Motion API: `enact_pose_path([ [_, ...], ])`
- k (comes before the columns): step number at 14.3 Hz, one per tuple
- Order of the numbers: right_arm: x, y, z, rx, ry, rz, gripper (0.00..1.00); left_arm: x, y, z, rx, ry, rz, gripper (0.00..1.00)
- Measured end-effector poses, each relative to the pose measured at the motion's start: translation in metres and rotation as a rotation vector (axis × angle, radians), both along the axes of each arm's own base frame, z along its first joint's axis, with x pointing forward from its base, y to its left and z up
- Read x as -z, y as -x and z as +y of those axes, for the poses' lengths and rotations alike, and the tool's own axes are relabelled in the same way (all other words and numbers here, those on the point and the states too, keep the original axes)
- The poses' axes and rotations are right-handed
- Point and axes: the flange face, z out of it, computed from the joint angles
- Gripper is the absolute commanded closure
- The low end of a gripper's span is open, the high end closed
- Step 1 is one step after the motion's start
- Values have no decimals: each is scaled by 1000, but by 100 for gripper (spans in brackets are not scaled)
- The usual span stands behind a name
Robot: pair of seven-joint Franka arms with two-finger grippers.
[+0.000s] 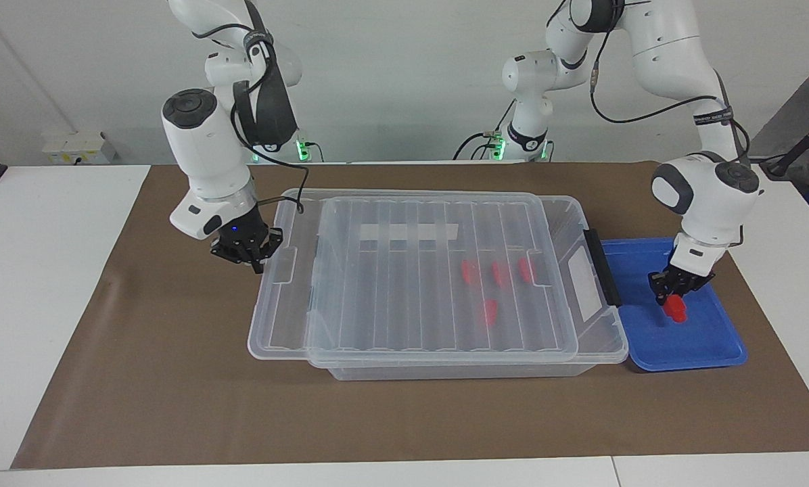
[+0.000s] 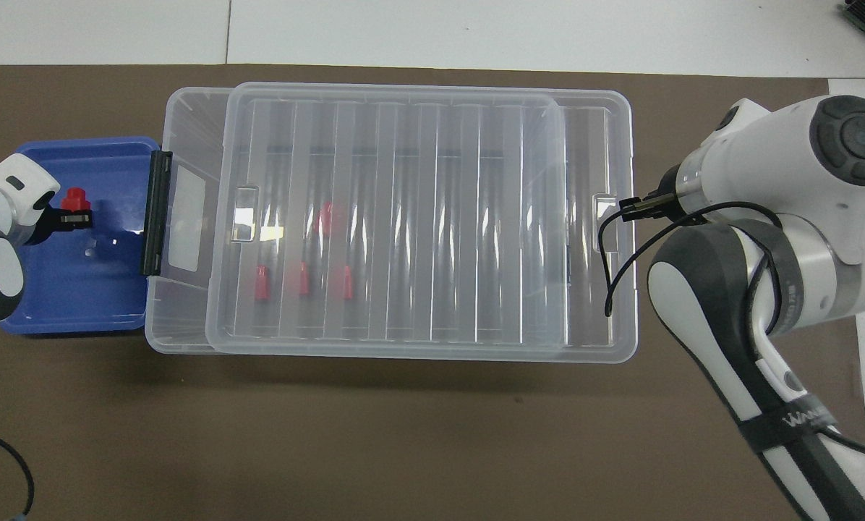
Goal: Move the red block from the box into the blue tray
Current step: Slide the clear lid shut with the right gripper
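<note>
We see the left gripper (image 1: 675, 296) clamped on the small red plastic block (image 1: 676, 310), light, rigid, pinched by its top, over the shallow blue plastic tray (image 1: 715, 352); the right gripper (image 1: 252, 260) grips the ribbed clear lid (image 1: 404, 284) at its end.

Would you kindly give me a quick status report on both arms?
Left gripper shut on red block, low over blue tray. Right gripper shut on lid tab; lid mostly covers box. Nothing in the way.
</note>
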Motion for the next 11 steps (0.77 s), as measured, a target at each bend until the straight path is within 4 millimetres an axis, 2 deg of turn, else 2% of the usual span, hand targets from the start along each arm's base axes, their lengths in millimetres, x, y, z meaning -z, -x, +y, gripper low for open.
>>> enact_pose_path([
  [6, -1, 6, 29, -49, 1, 6, 100, 13, 4, -5, 8, 2, -2, 95],
  [11, -2, 10, 42, -71, -4, 5, 100, 24, 7, -25, 38, 6, -1, 94],
])
